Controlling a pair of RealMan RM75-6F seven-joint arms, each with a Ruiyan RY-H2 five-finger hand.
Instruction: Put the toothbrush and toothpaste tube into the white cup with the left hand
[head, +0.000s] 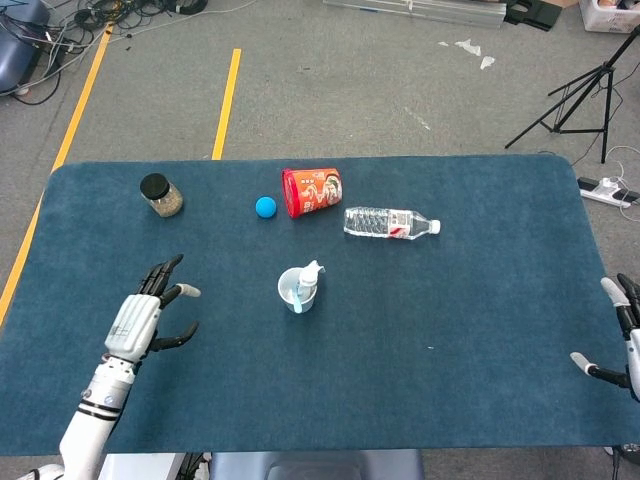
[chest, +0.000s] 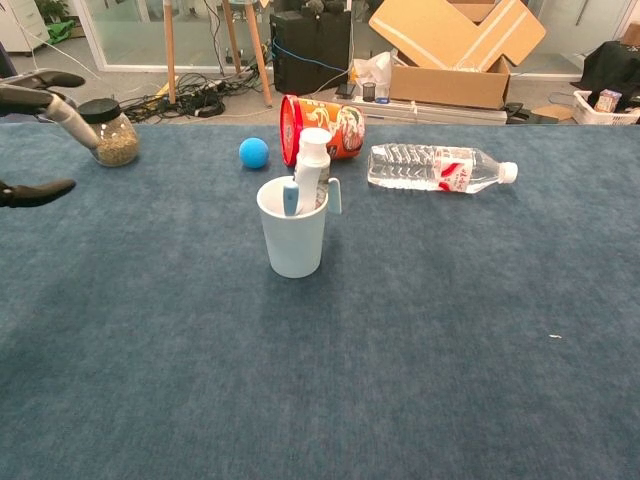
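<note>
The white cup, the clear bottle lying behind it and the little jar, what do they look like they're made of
The white cup looks like matte plastic: opaque, smooth, no glaze shine. The bottle seems thin clear plastic, see-through with ribbed walls and a white cap. The jar appears to be glass or hard clear plastic, I cannot tell which; it is transparent, shows grainy contents and has a dark lid.

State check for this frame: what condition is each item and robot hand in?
white cup: upright, holding both items
toothbrush: standing in cup
toothpaste tube: standing in cup, cap up
water bottle: on its side, capped
red container: on its side
glass jar: upright, lidded
left robot hand: open, empty
right robot hand: partly visible, open, empty
</note>
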